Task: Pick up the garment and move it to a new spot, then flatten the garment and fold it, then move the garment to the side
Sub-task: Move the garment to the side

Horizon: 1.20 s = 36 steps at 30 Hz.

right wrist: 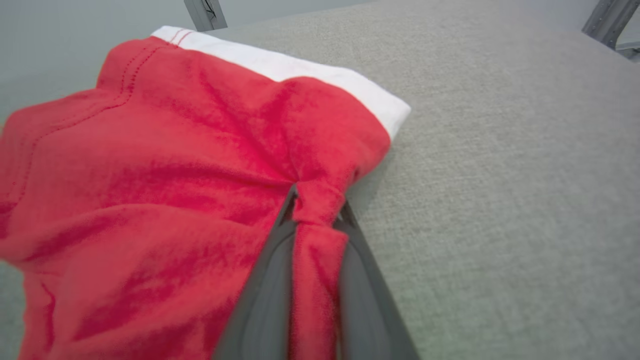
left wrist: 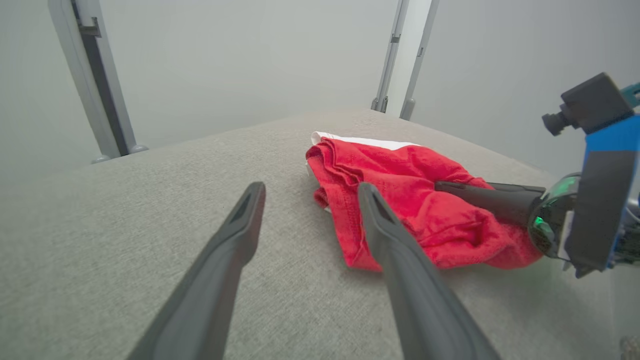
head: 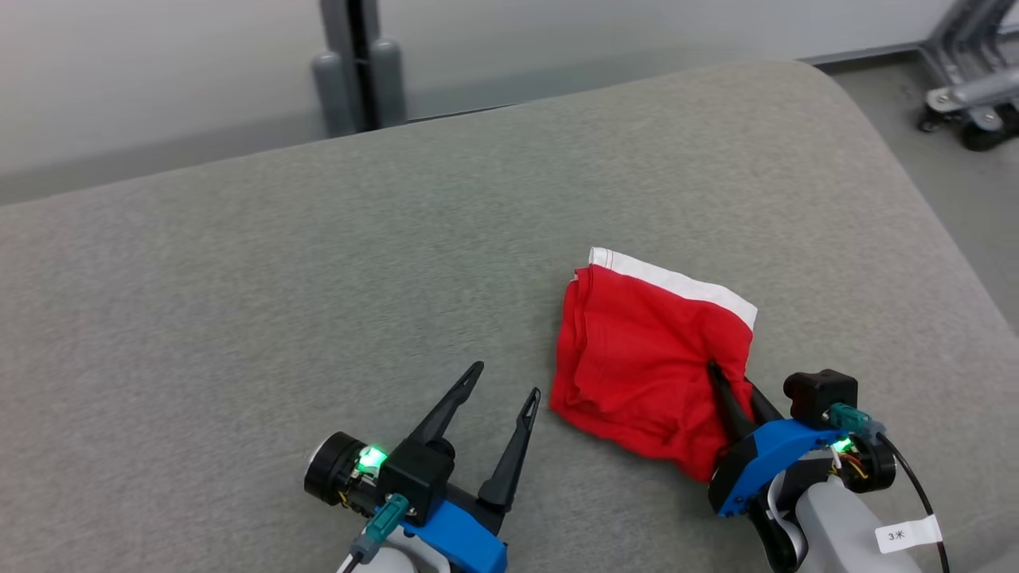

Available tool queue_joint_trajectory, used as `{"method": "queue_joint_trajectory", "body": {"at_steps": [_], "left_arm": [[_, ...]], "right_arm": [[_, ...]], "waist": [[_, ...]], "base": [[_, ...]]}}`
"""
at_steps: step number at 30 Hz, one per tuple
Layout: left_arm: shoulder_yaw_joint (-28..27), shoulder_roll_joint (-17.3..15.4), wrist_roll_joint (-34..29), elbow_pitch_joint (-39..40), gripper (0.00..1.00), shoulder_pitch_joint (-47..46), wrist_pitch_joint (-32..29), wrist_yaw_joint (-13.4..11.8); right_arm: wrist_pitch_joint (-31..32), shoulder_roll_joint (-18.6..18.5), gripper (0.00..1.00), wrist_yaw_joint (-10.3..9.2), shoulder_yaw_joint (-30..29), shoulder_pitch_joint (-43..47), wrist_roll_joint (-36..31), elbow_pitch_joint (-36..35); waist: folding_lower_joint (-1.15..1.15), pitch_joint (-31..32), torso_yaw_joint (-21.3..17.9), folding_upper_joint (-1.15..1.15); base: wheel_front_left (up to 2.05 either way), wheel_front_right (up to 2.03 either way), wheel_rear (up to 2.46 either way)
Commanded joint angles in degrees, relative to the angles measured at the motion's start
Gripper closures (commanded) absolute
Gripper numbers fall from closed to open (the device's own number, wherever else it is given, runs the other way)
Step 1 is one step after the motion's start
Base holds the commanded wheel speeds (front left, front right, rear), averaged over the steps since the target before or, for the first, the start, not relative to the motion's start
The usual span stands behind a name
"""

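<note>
The garment (head: 637, 350) is a red cloth with a white band along its far edge, lying folded and rumpled on the grey cushion (head: 318, 263), right of centre. My right gripper (head: 720, 374) is shut on the garment's near right edge; red fabric (right wrist: 317, 210) bunches between its two dark fingers. My left gripper (head: 505, 380) stands open just left of the garment, above the cushion, with nothing between its fingers. In the left wrist view the garment (left wrist: 400, 200) lies right of my open left gripper (left wrist: 310, 190), whose right finger overlaps the cloth's near edge, and the right gripper's fingers (left wrist: 480, 192) pinch its right side.
The grey cushion's far edge meets a pale wall with a dark post (head: 354, 64). Its right side curves down to the floor, where a wheeled metal frame (head: 971, 95) stands at the upper right. Open cushion surface lies left of and beyond the garment.
</note>
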<state>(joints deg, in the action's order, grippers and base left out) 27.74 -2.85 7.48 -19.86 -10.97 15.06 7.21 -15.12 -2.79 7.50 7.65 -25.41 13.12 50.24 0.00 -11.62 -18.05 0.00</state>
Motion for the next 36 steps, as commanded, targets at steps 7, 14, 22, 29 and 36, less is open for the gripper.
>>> {"method": "queue_joint_trajectory", "body": {"at_steps": [7, 14, 22, 29, 36], "left_arm": [[0.1, -0.1, -0.5, -1.0, 0.00, -0.4, 0.2, 0.3], [-2.8, -0.4, -0.9, -1.5, 0.00, -0.2, 0.2, 0.3], [-2.9, -2.4, -1.5, -1.2, 0.00, -1.0, 0.2, 0.3], [-3.6, -2.9, -1.0, -0.3, 0.00, -1.6, 0.2, 0.3], [-4.3, -3.3, -0.8, 0.0, 0.00, -2.5, 0.1, 0.3]], "right_arm": [[0.0, -0.2, 1.00, -0.02, 0.1, 0.5, -0.9, -1.7], [0.4, -0.5, 1.00, -0.02, -3.9, -6.0, -13.0, 0.8], [7.6, -9.1, 1.00, -0.02, -14.4, -14.6, -26.8, 2.3], [13.4, -17.5, 1.00, -0.02, -28.8, -16.7, -33.1, 0.8], [16.2, -17.5, 0.68, -0.02, -39.6, -17.8, -37.1, -2.3]], "waist": [[0.00, -0.6, -4.1, 0.00], [0.00, -3.2, -2.3, 0.00], [0.00, -7.4, 4.7, 0.00], [0.00, -10.2, 10.4, 0.00], [0.00, -12.0, 12.7, 0.00]], "base": [[0.00, 0.00, 0.00], [0.00, 0.00, 0.00], [0.00, 0.00, 0.00], [0.00, 0.00, 0.00], [0.00, 0.00, 0.00]]}}
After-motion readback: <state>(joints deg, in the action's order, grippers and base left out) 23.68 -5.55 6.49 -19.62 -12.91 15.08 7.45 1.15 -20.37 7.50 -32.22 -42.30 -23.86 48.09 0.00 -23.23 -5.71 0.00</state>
